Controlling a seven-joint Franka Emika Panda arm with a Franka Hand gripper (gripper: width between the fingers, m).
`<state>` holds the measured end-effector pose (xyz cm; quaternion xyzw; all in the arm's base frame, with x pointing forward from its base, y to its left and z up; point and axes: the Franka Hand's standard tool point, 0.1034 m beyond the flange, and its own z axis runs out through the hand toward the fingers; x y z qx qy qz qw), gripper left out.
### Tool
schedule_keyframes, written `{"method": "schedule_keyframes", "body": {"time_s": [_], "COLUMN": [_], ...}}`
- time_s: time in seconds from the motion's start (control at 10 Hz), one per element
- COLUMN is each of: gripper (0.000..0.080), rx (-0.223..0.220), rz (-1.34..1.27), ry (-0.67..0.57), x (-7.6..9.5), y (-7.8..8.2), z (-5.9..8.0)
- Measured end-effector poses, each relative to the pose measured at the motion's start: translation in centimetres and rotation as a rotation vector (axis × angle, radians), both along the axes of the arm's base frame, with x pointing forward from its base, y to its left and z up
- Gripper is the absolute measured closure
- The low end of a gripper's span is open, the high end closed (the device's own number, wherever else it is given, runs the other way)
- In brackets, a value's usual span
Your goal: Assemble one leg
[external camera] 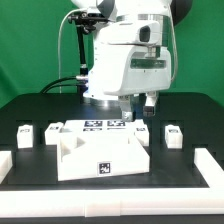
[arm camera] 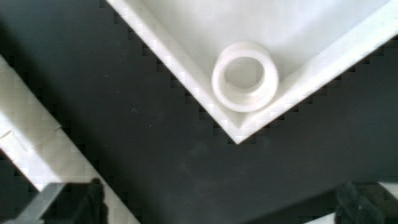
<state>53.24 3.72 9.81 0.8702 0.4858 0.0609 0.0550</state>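
Several small white legs stand on the black table in the exterior view: two at the left (external camera: 25,133) (external camera: 53,130) and two at the right (external camera: 145,132) (external camera: 175,135). The large white table piece (external camera: 100,155) sits in the middle. My gripper (external camera: 136,110) hangs over its near right corner, open and empty. In the wrist view the table piece's corner (arm camera: 285,40) with a round socket (arm camera: 246,78) is at the top of the frame. My dark fingertips (arm camera: 63,205) stand wide apart over bare black table, the gripper (arm camera: 214,212) holding nothing. No leg shows in the wrist view.
The marker board (external camera: 95,126) lies behind the table piece. White border blocks sit at the exterior view's left (external camera: 5,163) and right (external camera: 210,168) front edges. A white strip (arm camera: 27,130) runs along one side of the wrist view.
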Motion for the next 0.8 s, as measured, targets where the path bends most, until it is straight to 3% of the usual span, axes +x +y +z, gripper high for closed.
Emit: {"method": "schedule_keyframes", "body": {"time_s": [0.6, 0.8], "gripper": [0.015, 0.015], "rx": [-0.001, -0.028], "rz": [0.004, 0.215], "ry": [0.002, 0.011], "x": [-0.1, -2.4], "y": [0.0, -1.6], "z": [-0.1, -1.2]}}
